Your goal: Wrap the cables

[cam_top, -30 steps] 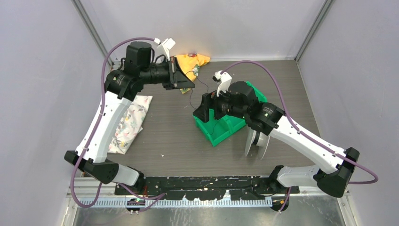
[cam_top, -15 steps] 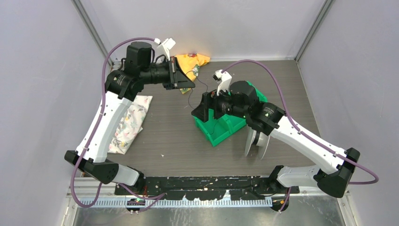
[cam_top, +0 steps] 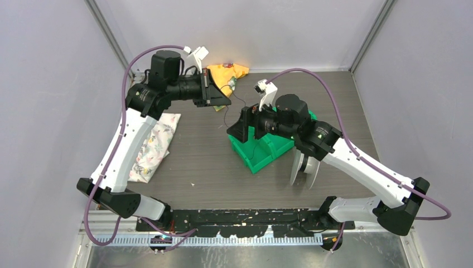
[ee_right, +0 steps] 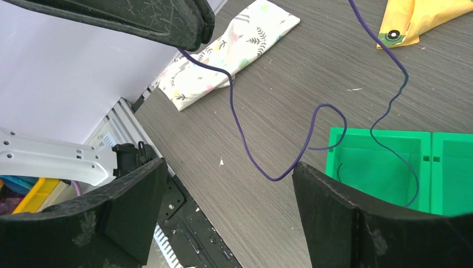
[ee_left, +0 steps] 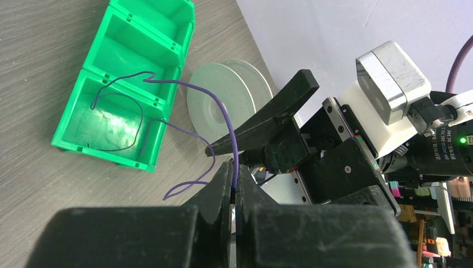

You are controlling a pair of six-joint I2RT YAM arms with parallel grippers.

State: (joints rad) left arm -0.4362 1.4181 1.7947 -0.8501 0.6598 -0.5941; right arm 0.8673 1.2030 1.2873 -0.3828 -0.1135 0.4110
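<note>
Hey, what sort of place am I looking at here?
Probably a robot lab test cell: left arm and right arm bolted to a table, plain walls closing it in, and props like a bin, cable and cloth.

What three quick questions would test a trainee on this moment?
1. True or false: the left gripper is shut on the cable.
2. Pick one. Relative to the bin, part of the cable lies: A inside it; B under it; C far from it.
3. Short answer: which gripper stands open and holds nothing?

Key
1. True: its jaws pinch the cable.
2. A: a loop rests in one compartment.
3. The right gripper.
</note>
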